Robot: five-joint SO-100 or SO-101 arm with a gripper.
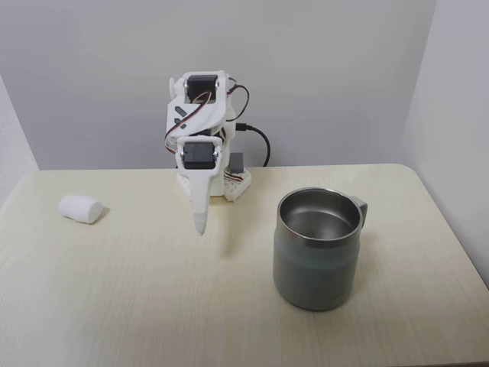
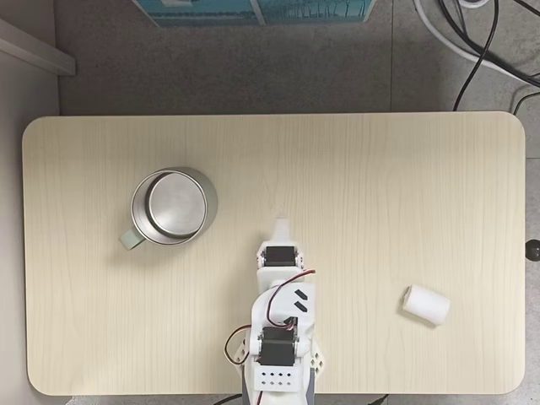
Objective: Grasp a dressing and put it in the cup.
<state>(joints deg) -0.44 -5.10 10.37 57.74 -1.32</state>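
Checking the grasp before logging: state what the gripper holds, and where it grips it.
Nothing. The gripper is shut and empty above the table; the dressing lies apart from it.

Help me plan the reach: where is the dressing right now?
The dressing lies on the table at the far left in a fixed view, left of the gripper; from above it sits right, opposite the cup.

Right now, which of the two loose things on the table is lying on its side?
The dressing, the small white soft roll, lies on its side on the bare tabletop. The steel cup stands upright, mouth open to the top, across the arm from it.
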